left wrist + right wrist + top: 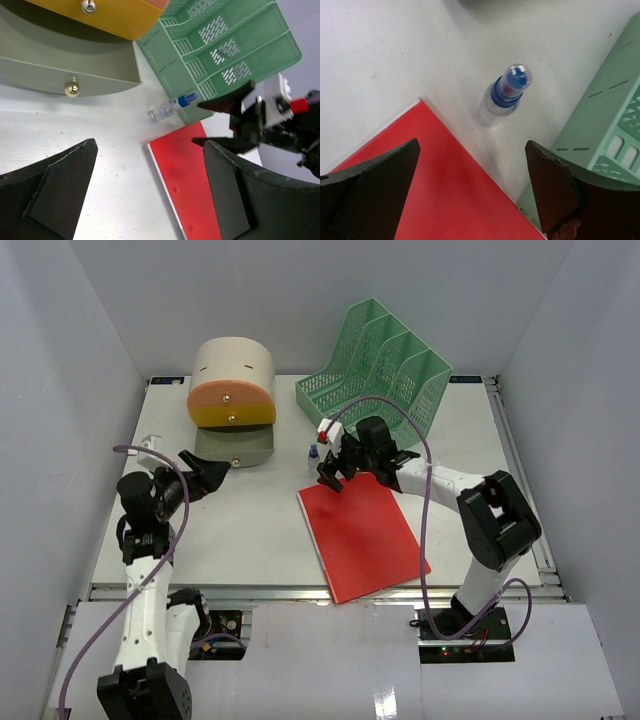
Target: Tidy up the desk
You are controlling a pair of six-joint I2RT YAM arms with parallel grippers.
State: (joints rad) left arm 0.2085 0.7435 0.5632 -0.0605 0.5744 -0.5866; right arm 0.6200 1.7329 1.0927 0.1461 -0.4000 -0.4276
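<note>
The desk (250, 530) is a white tabletop. A red folder (365, 535) lies flat on it at centre right. A small clear bottle with a blue cap (313, 454) stands upright just beyond the folder's far left corner. My right gripper (333, 472) hovers over that corner, open and holding nothing; its wrist view shows the bottle (505, 95) ahead of the right gripper (472, 185) and the folder (435, 185) beneath. My left gripper (215, 480) is open and empty at the left, near the drawer box. Between the left gripper's (150, 185) fingers I see bare desk and the folder's edge (187, 185).
A beige round drawer box (233, 370) stands at the back left, its grey-green bottom drawer (235, 448) pulled out. A green mesh file rack (385, 365) lies at the back right, close to the bottle. Grey walls enclose the desk on three sides.
</note>
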